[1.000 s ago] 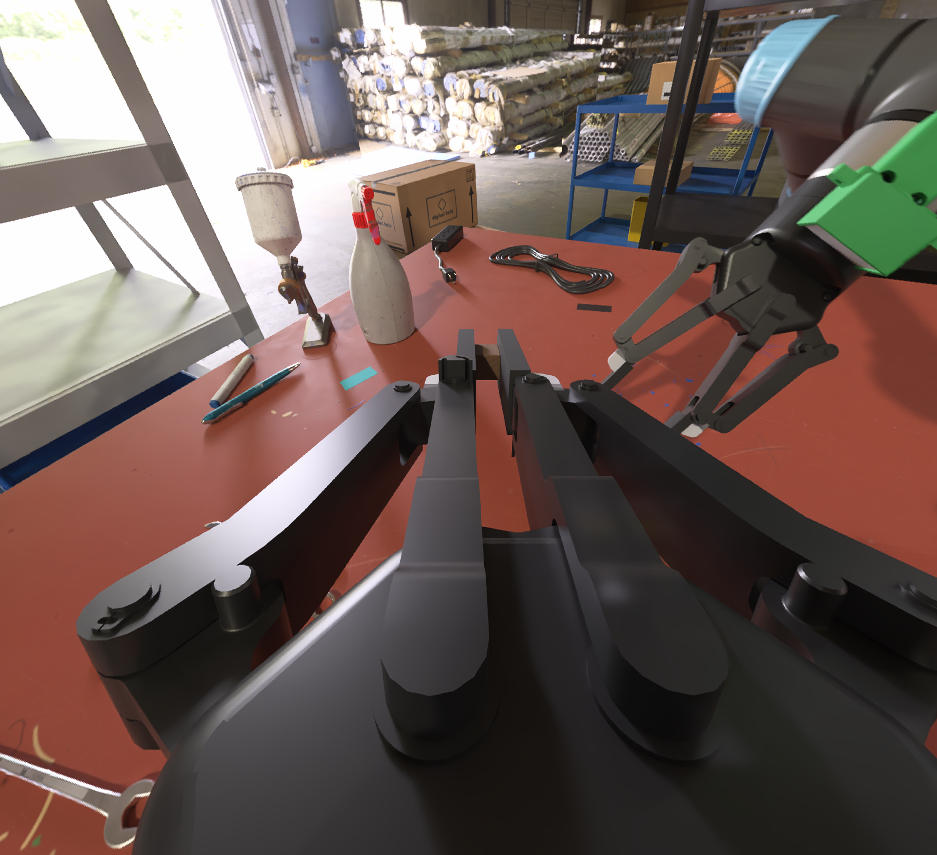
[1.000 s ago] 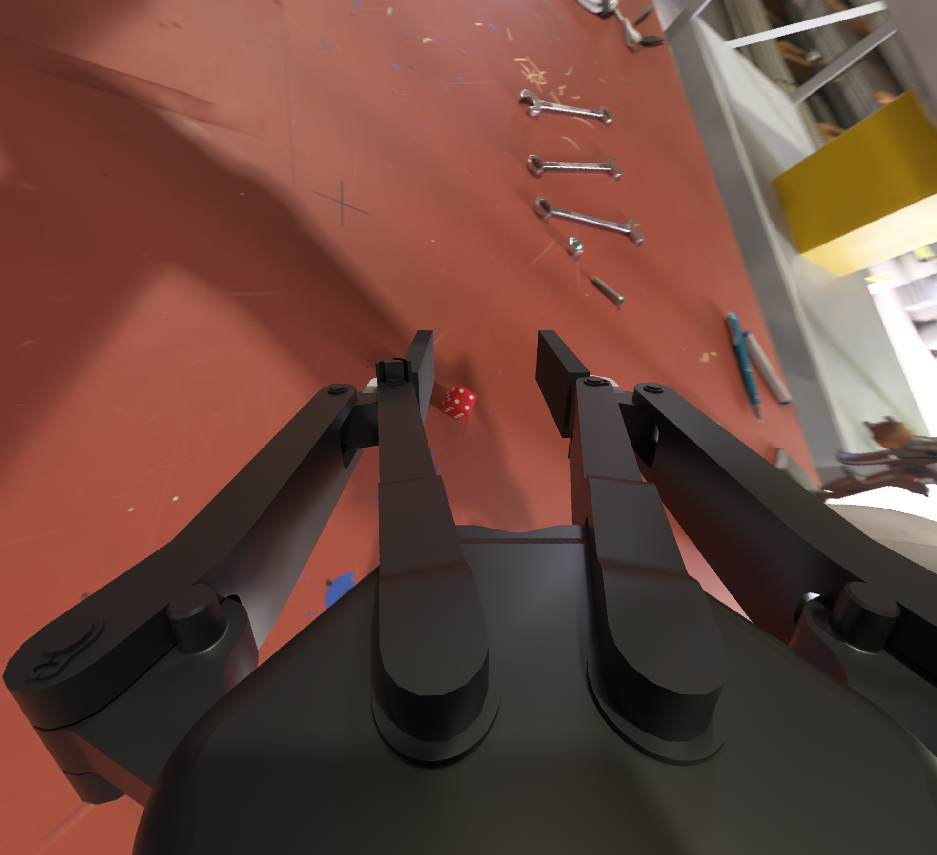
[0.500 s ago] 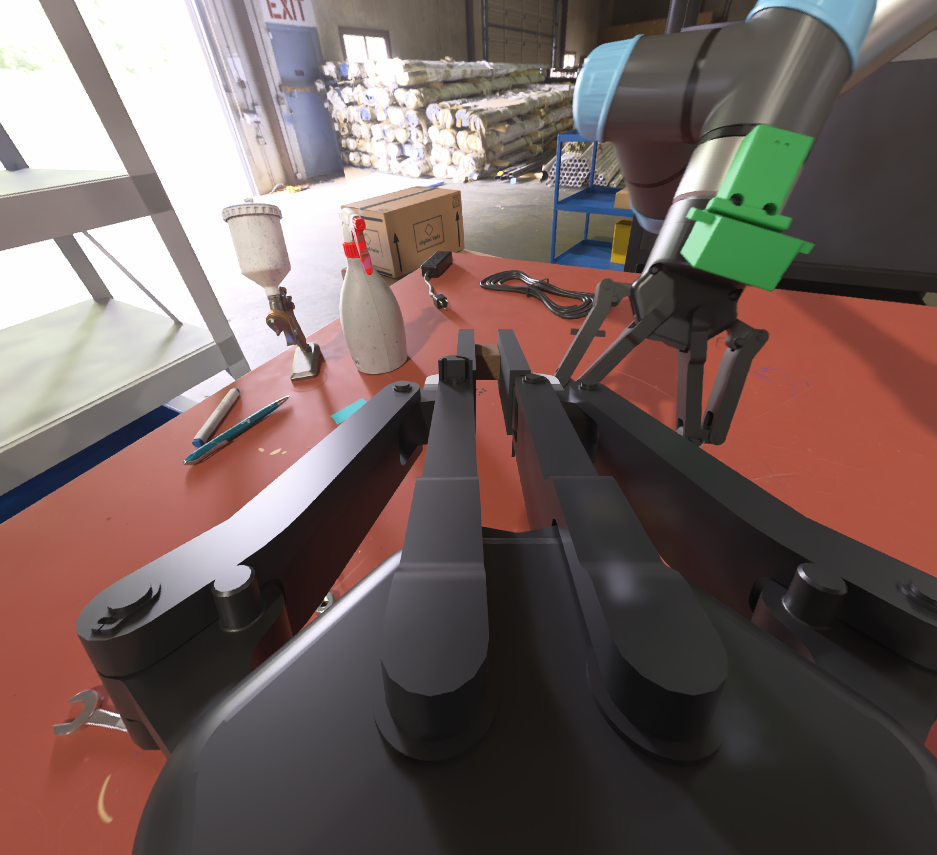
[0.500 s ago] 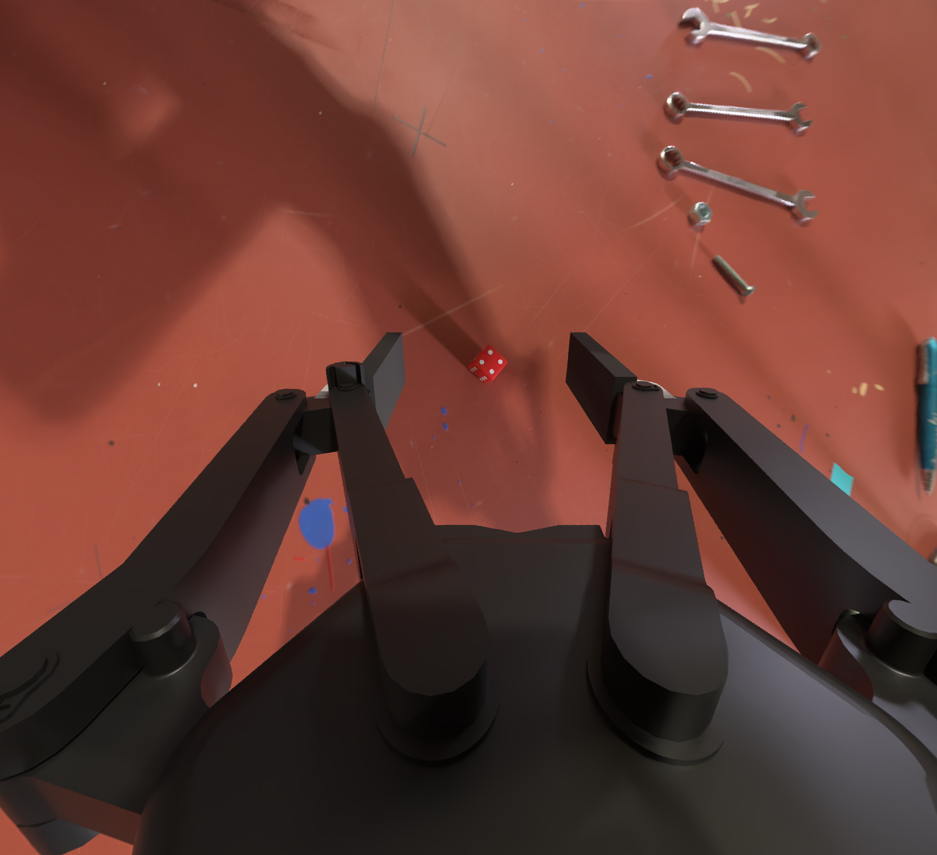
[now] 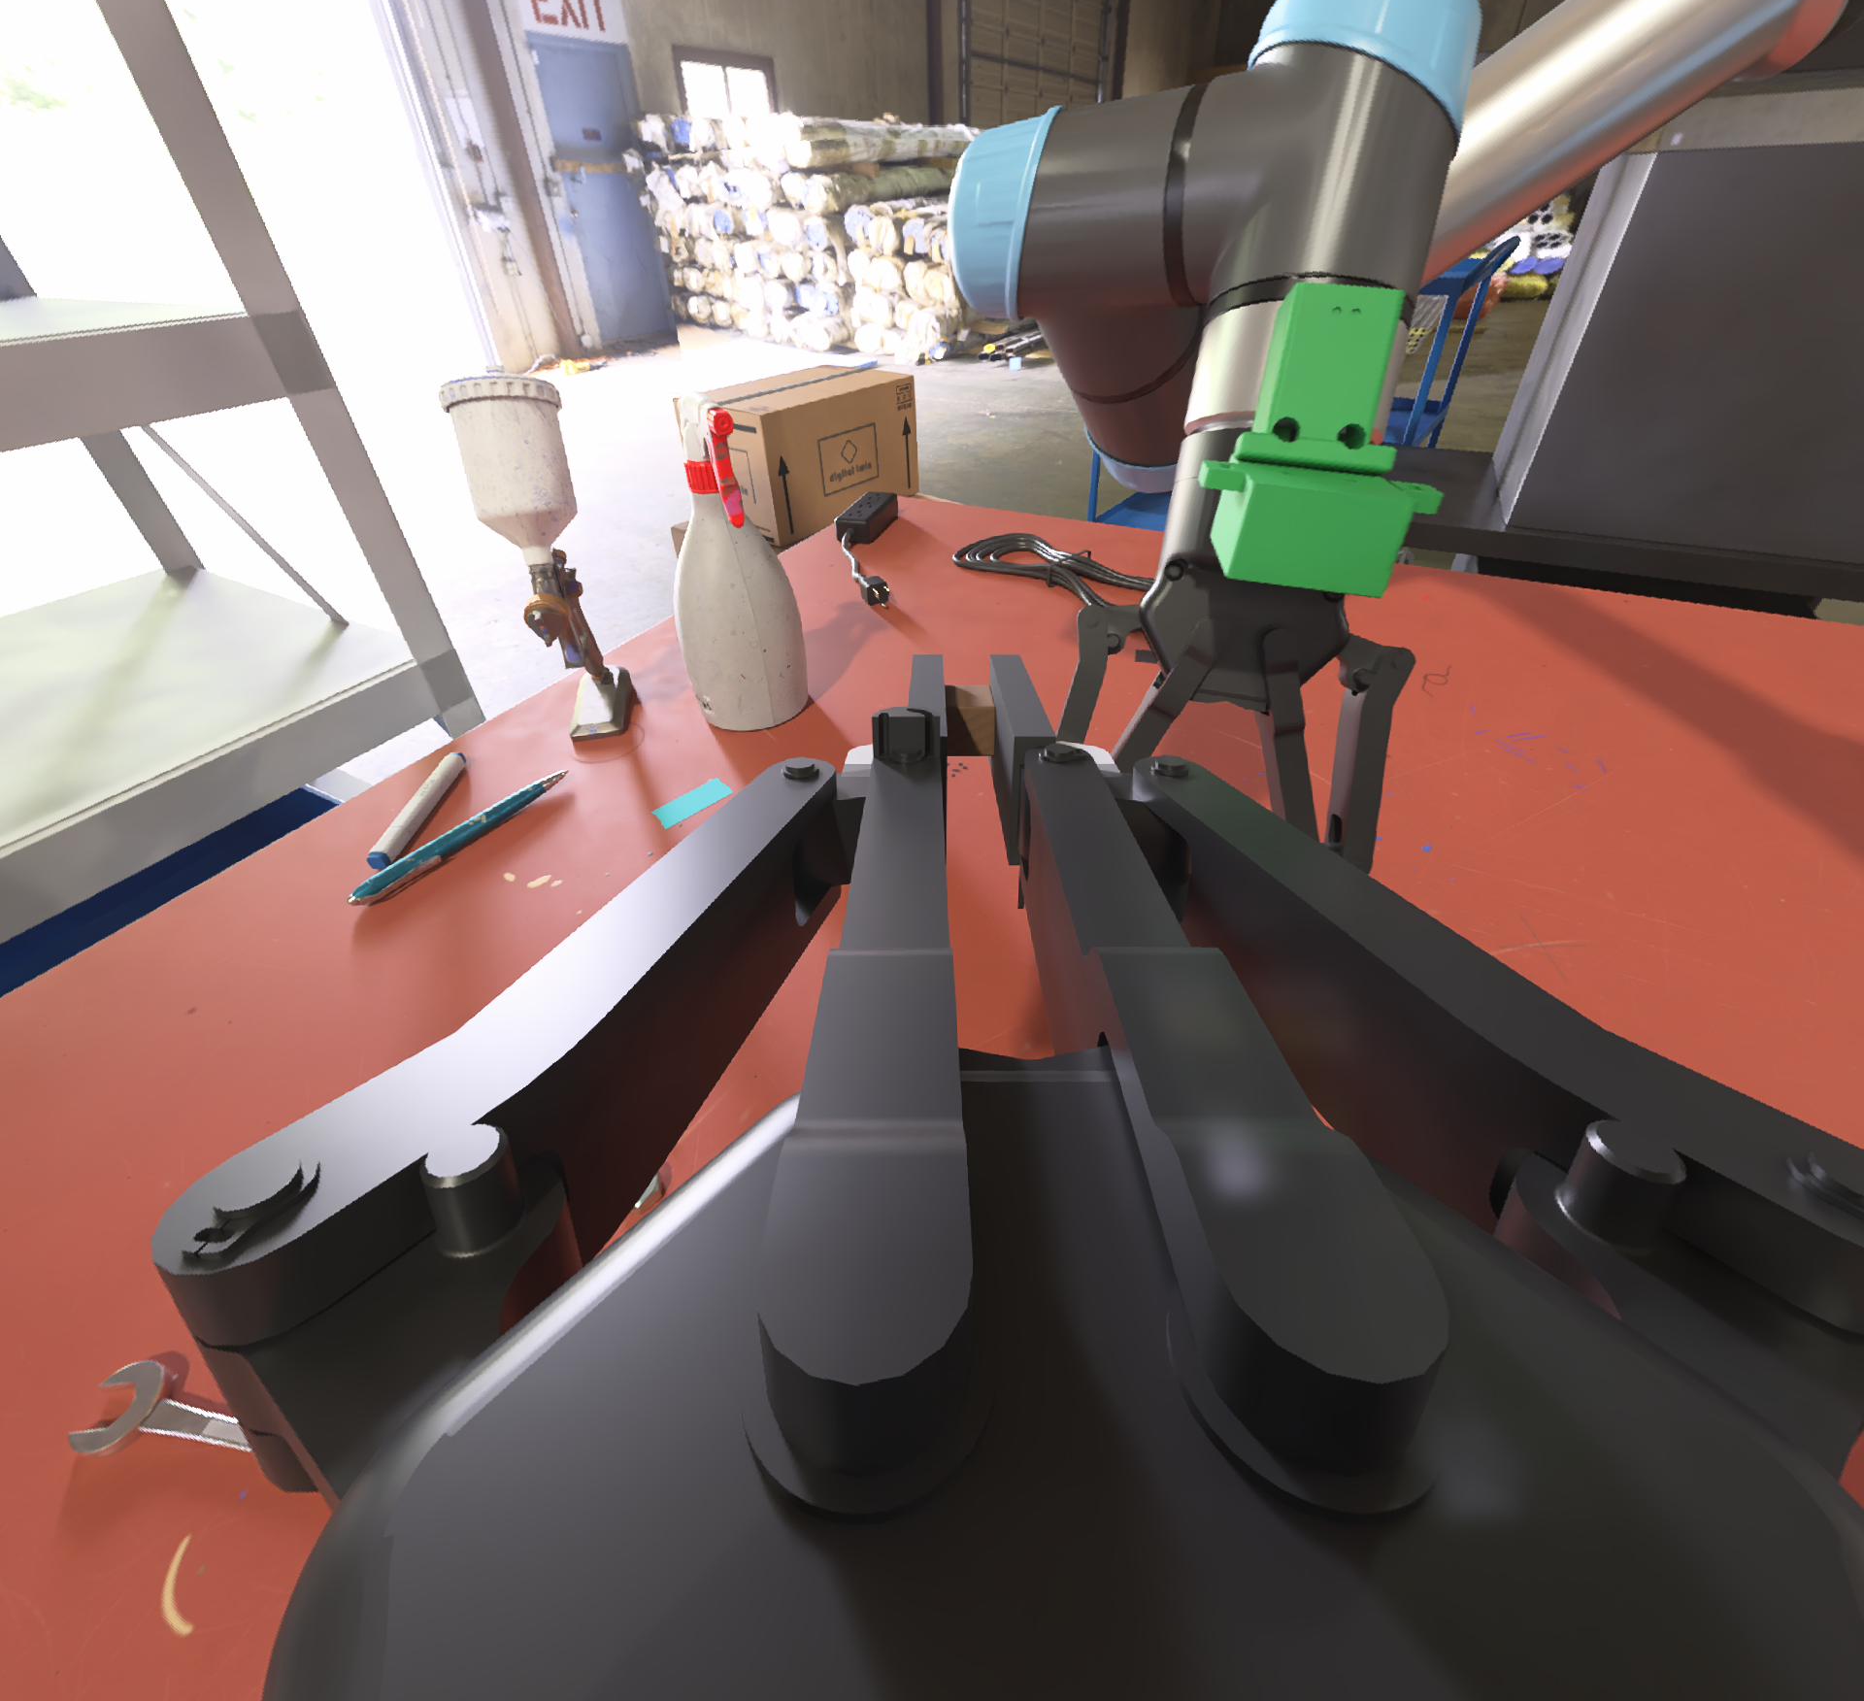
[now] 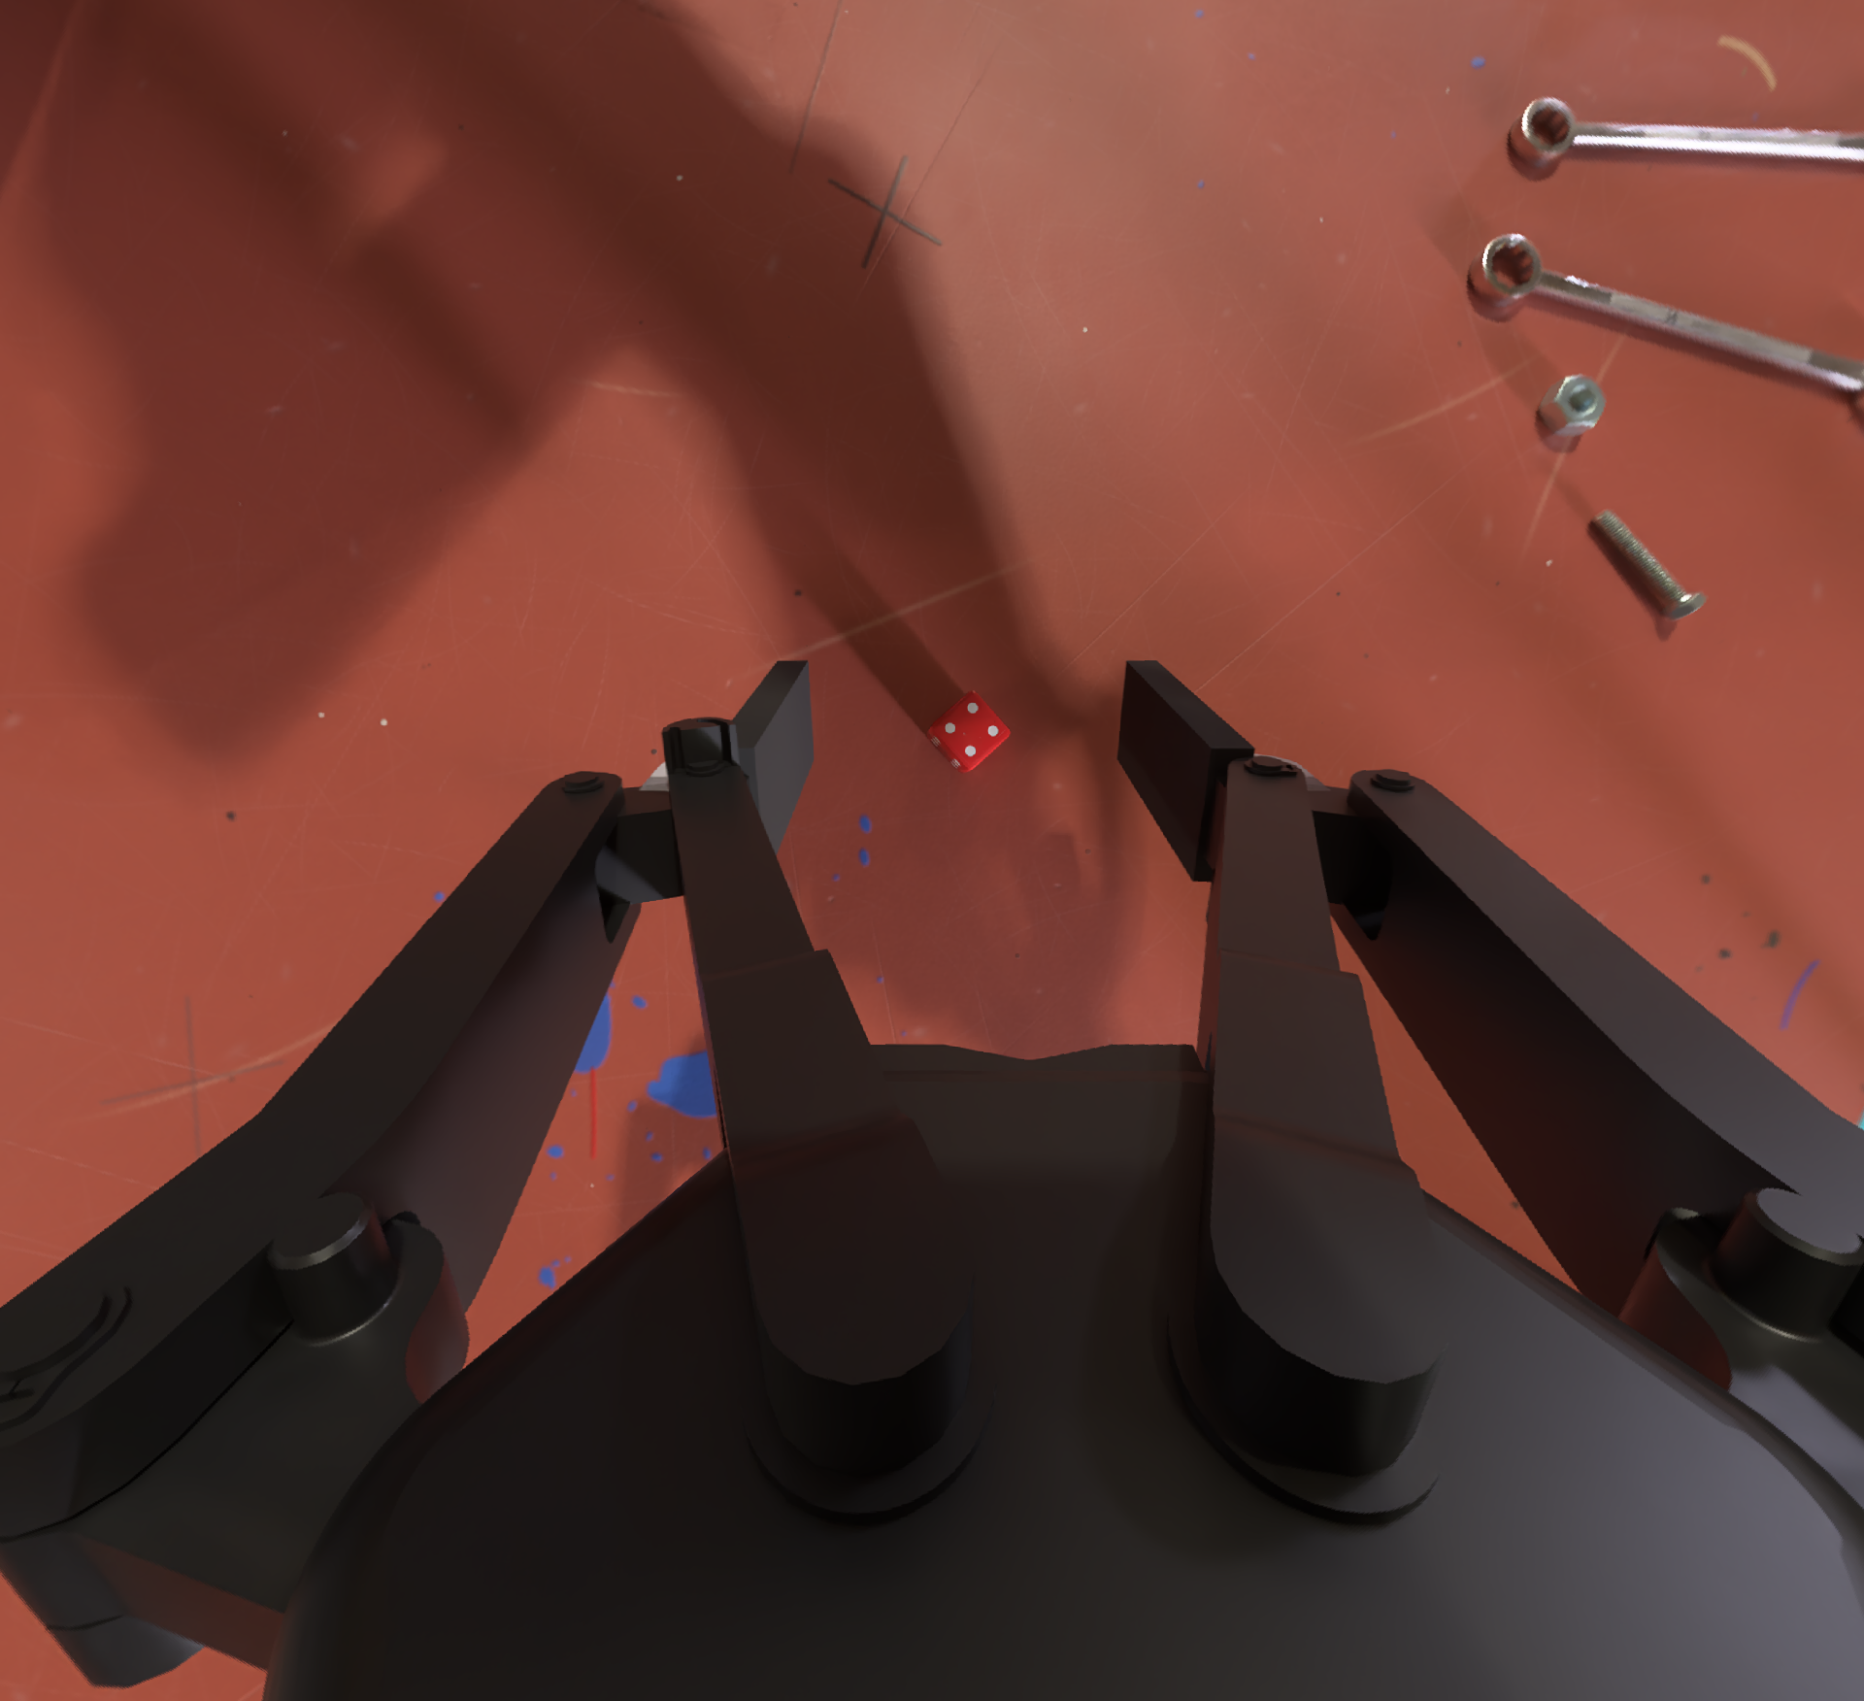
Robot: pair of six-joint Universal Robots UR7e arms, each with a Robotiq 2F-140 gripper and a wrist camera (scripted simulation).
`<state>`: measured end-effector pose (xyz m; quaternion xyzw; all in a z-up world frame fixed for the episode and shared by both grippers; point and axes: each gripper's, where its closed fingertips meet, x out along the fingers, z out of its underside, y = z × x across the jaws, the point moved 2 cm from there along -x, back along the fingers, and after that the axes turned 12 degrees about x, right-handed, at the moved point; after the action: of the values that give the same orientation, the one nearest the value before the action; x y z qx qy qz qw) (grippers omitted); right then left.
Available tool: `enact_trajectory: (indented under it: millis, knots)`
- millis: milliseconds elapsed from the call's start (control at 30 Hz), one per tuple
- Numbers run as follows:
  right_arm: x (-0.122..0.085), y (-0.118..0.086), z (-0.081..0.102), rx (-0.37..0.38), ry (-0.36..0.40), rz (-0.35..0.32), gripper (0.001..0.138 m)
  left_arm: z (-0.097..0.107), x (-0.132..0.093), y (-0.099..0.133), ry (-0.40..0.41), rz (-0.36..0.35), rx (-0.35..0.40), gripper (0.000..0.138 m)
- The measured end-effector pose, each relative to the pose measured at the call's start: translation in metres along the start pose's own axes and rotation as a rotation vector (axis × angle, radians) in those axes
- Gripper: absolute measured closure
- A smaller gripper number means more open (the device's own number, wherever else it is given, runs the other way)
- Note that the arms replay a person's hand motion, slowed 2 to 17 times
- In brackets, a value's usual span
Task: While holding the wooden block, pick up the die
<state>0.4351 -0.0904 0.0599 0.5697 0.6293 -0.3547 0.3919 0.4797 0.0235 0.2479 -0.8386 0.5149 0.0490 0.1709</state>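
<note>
In the right wrist view the right gripper hangs over the red surface with its fingers spread wide, nothing between them. The die lies on the surface in the gap, about midway between the two fingertips, touching neither. It is a small red cube with white pips, so it has no long axis; it sits turned, one corner pointing toward 12 o'clock. Farther off, at 2 o'clock, lie wrenches, a nut and a screw.

In the left wrist view the left gripper has its fingers narrow, clamped on the wooden block, of which only a brown sliver shows, so its long axis cannot be told. Beyond, at 1 o'clock, the right gripper points down at the surface.

The step in hand looks like the final approach to the die. Next, I judge, comes a short descent, perhaps a wrist turn to meet flat faces, then closing
</note>
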Motion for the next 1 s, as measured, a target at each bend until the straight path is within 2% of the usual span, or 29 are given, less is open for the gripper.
enact_trajectory:
  millis: [200,333,467,600,700,867,1000]
  knots:
    - [0.007,0.003,0.002,0.167,-0.003,-0.06,0.065,0.006,-0.002,-0.004,-0.007,-0.002,-0.012,0.126]
    - [0.012,0.006,0.005,0.285,-0.001,-0.048,0.068,0.009,-0.003,-0.007,-0.012,-0.01,-0.016,0.126]
    - [0.014,0.005,0.009,0.391,0.009,-0.006,0.074,0.01,-0.004,-0.01,-0.009,-0.011,-0.023,0.126]
    - [0.015,0.003,0.008,0.483,0.058,0.054,0.085,0.01,-0.005,-0.011,-0.002,-0.012,-0.031,0.126]
    - [0.016,-0.001,0.008,0.544,0.093,0.092,0.088,0.011,-0.005,-0.013,0.0,-0.015,-0.034,0.126]
    - [0.022,-0.005,0.014,0.605,0.128,0.192,0.093,0.01,-0.006,-0.013,0.008,-0.015,-0.038,0.126]
    - [0.023,-0.005,0.01,0.629,0.202,0.261,0.1,0.009,-0.006,-0.012,0.015,-0.014,-0.041,0.126]
